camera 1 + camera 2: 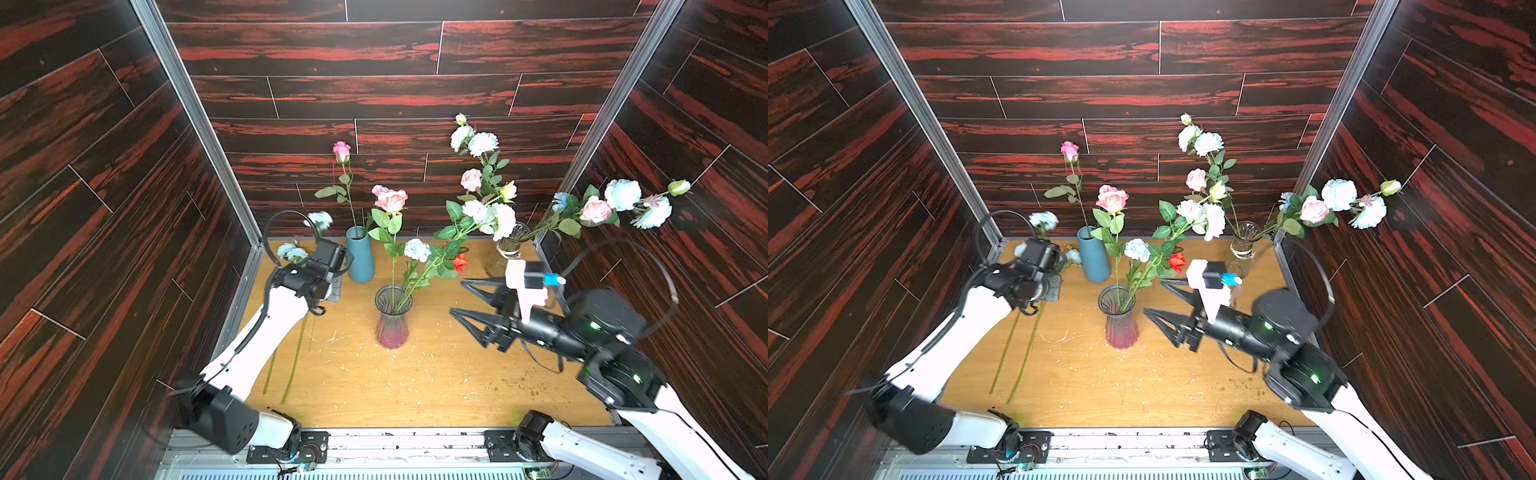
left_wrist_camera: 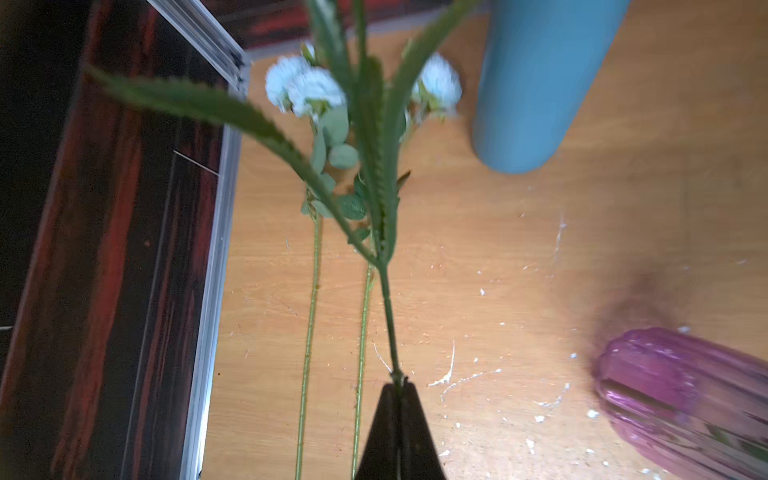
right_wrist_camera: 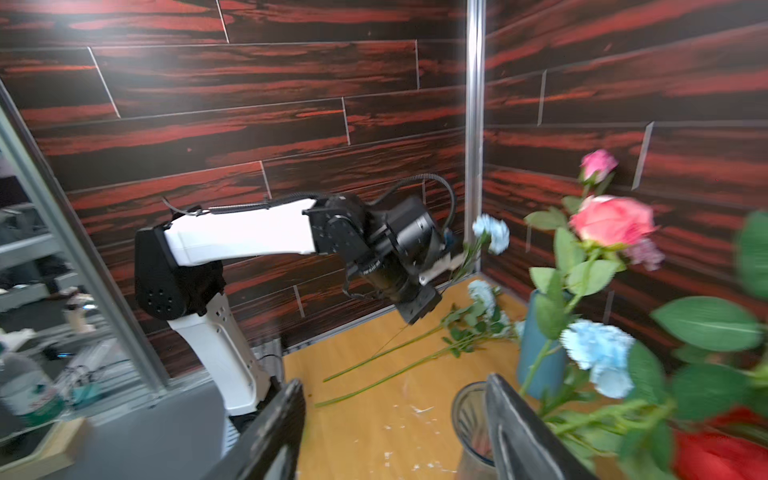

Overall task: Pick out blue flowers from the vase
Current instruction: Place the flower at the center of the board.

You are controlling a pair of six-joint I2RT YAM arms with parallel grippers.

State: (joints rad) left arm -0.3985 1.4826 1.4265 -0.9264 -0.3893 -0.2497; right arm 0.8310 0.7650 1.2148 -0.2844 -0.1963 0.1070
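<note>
The left hand is clamped on the thin stem of one blue flower, held up left of the purple vase; two more blue flowers lie on the worktop below it, also left of the vase. One blue bloom stands in the vase among a pink rose and a red rose. The right hand, jaws spread and empty, hangs just right of the vase. Closing there could catch a rose stem instead, a sideways pull could tip the vase, and the pinched stem may slip.
</note>
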